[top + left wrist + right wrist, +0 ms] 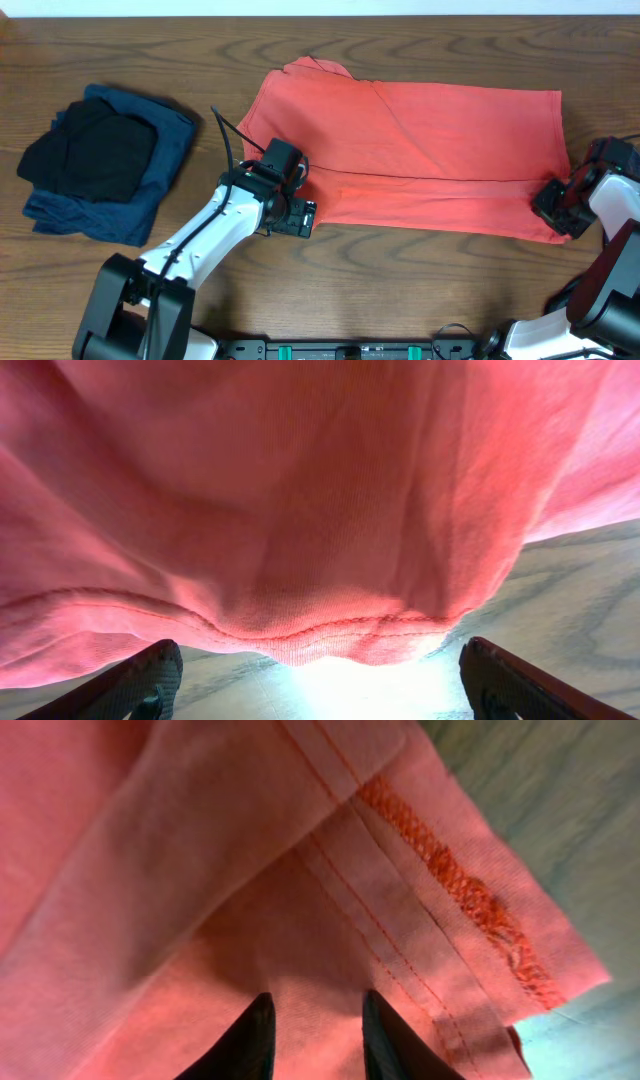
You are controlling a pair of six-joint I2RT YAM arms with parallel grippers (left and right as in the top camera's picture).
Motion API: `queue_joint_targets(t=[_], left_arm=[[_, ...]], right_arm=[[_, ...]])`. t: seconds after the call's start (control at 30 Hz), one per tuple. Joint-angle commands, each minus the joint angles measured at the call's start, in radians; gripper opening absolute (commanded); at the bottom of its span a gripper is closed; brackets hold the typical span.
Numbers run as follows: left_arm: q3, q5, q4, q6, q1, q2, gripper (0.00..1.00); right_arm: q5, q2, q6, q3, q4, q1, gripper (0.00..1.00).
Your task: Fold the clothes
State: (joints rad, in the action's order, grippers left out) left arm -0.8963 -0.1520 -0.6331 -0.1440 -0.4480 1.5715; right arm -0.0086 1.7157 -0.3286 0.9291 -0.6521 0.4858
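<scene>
The coral-red T-shirt (420, 140) lies spread across the middle of the table, with its near edge folded over into a band. My left gripper (305, 212) is at the shirt's near-left corner. In the left wrist view its jaws (320, 685) are wide open and empty, with the shirt's stitched hem (330, 630) just ahead of them, above the tabletop. My right gripper (552, 205) is at the near-right corner. In the right wrist view its fingers (315, 1025) are close together with the shirt (200, 870) loose beneath them.
A pile of dark clothes sits at the left of the table, a black piece (90, 150) on top of a navy one (165, 150). The brown wooden table (400, 280) shows all around the shirt.
</scene>
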Motion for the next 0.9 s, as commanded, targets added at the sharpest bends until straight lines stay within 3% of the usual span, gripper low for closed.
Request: queue_joint_targets(t=[0.0, 0.23, 0.43, 0.7, 0.87], left_arm=[[-0.031, 0.019, -0.007, 0.017, -0.003, -0.026, 0.90], [-0.031, 0.019, 0.003, 0.018, -0.004, -0.026, 0.89], [-0.031, 0.021, 0.013, 0.062, -0.056, -0.026, 0.77], [-0.034, 0.220, 0.045, 0.067, -0.203, -0.026, 0.73], [-0.033, 0.262, 0.129, 0.069, -0.261, -0.013, 0.58]], right_arm=[[0.001, -0.006, 0.005, -0.040, 0.030, -0.008, 0.31], [0.001, -0.006, 0.010, -0.077, 0.080, -0.008, 0.33], [0.001, -0.006, 0.012, -0.078, 0.078, -0.008, 0.33], [0.001, -0.006, 0.013, -0.078, 0.079, -0.008, 0.33], [0.001, -0.006, 0.013, -0.078, 0.077, -0.008, 0.33]])
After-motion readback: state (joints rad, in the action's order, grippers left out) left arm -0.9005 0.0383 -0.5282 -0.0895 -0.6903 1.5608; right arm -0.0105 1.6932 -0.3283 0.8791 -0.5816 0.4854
